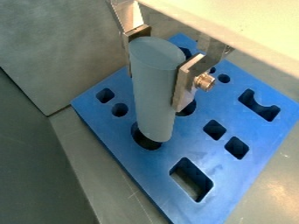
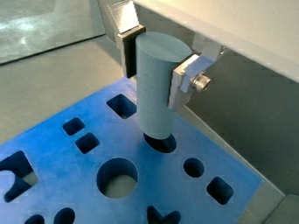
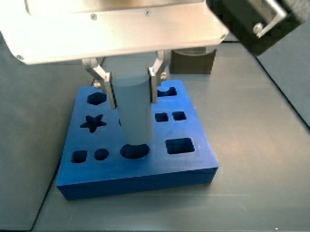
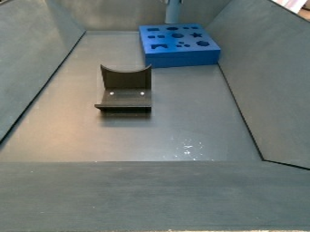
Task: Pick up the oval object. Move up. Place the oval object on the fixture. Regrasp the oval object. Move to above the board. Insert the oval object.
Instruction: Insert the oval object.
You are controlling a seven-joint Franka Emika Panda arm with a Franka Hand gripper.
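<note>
Hand (image 1: 162,59) grips peg (image 1: 153,92), prob. about to enter board (image 1: 251,153).

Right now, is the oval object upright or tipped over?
Upright: the oval object stands vertically in the gripper, its lower end just above a hole of the board.

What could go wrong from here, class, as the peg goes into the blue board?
1. The oval object stands upright with its lower end just above its hole in the board; slight misalignment could jam it.
2. The hand grips it near the top, so pushing down could let it slip between the fingers.
3. Opening early might leave it half seated.
</note>
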